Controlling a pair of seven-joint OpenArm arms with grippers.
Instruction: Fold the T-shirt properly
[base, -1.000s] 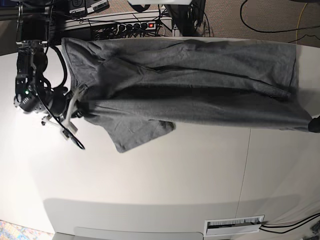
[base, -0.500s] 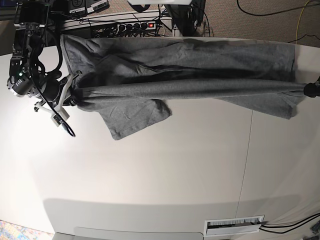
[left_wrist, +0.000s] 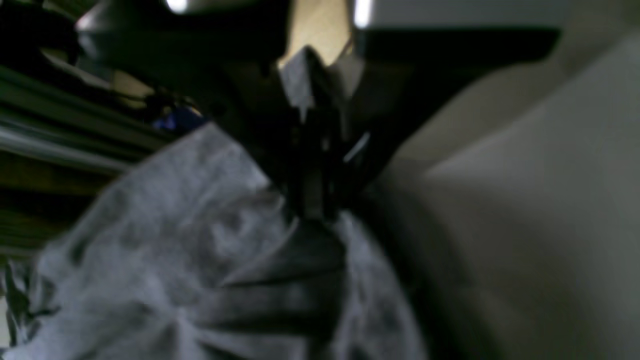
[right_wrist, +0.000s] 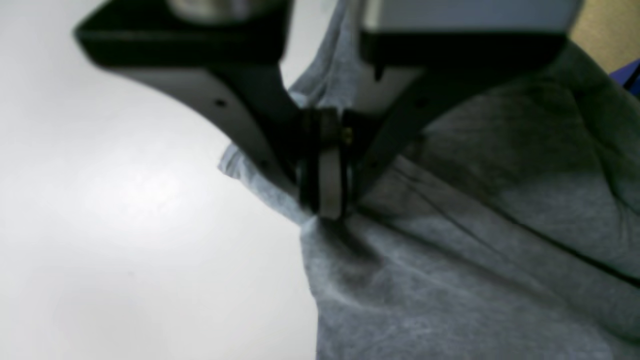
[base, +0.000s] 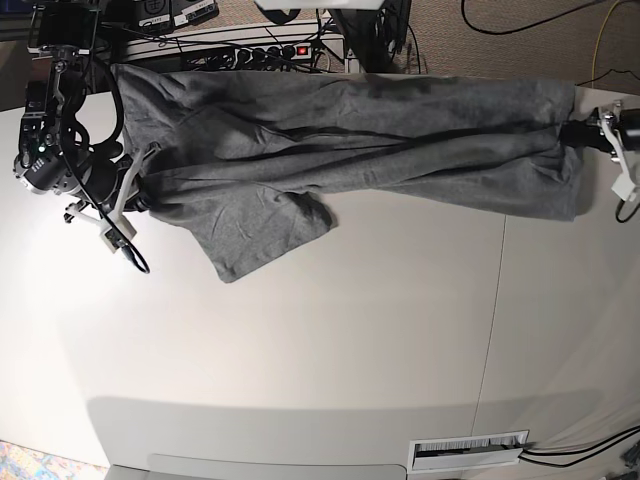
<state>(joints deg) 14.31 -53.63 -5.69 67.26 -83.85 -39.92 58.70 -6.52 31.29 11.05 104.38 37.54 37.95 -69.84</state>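
base view looks down over the whole table (base: 300, 340); wrist views sit close (blurred), sharing the t-shirt (base: 350, 140)

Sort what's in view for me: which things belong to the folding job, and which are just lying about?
Job: T-shirt, left gripper and right gripper, each shut on it; table beneath.
Lying about: power strip, cables, white vent panel.
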